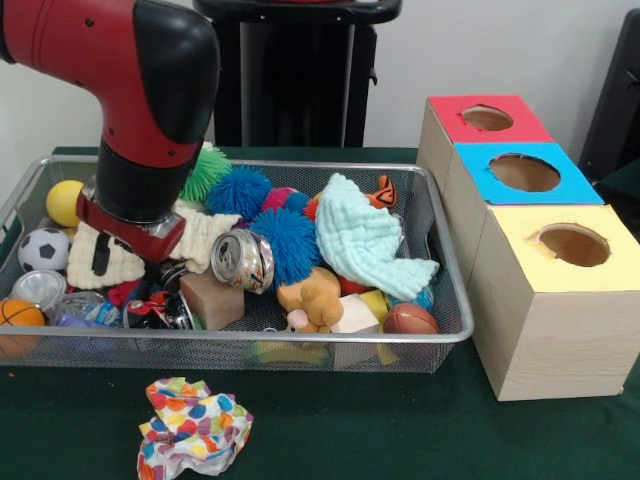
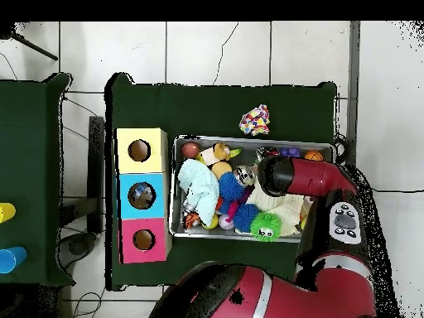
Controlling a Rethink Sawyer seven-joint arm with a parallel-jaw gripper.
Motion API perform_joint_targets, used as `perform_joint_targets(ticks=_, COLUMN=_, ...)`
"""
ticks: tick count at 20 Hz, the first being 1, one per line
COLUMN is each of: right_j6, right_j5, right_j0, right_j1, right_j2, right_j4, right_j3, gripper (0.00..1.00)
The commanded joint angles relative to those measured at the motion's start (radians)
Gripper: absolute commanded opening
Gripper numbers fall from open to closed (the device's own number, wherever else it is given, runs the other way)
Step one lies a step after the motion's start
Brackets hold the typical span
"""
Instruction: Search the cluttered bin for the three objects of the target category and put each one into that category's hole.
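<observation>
The silver wire-mesh bin (image 1: 455,330) is full of toys, and it also shows in the overhead view (image 2: 175,186). Two wrinkly clear plastic pieces (image 1: 40,290) (image 1: 82,305) lie at its front left corner, beside a small basketball. I see no third one. My gripper (image 1: 155,265) is down in the left part of the bin, just right of the clear pieces and next to a crushed silver can (image 1: 245,262). The red and black wrist covers most of it. In the overhead view the arm (image 2: 277,175) hides it fully.
Three wooden boxes with holes stand right of the bin: red (image 1: 485,118), blue (image 1: 525,172), yellow (image 1: 572,245). A multicoloured dotted cloth (image 1: 190,428) lies on the green table in front. Blue spiky balls, a mint cloth (image 1: 365,240), balls and blocks fill the bin.
</observation>
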Motion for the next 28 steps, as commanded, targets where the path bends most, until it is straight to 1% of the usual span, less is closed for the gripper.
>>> perform_joint_targets(ticks=1, right_j6=-0.027, right_j5=0.025, right_j0=-0.024, right_j1=0.012, right_j2=0.075, right_j4=-0.025, right_j3=0.047, gripper=1.00)
perform_joint_targets(ticks=5, right_j6=-0.045, right_j5=0.045, right_j0=-0.034, right_j1=-0.005, right_j2=0.088, right_j4=-0.017, right_j3=0.052, gripper=1.00)
perform_joint_targets(ticks=11, right_j6=-0.050, right_j5=0.001, right_j0=-0.065, right_j1=0.011, right_j2=0.112, right_j4=-0.019, right_j3=0.052, gripper=1.00)
perform_joint_targets(ticks=17, right_j6=-0.087, right_j5=-0.004, right_j0=-0.126, right_j1=-0.008, right_j2=0.172, right_j4=-0.004, right_j3=0.077, gripper=1.00)
perform_joint_targets(ticks=21, right_j6=-0.078, right_j5=-0.029, right_j0=-0.152, right_j1=0.011, right_j2=0.197, right_j4=-0.014, right_j3=0.081, gripper=1.00)
perform_joint_targets(ticks=28, right_j6=-0.018, right_j5=-0.145, right_j0=-0.180, right_j1=0.072, right_j2=0.228, right_j4=-0.032, right_j3=0.105, gripper=1.00)
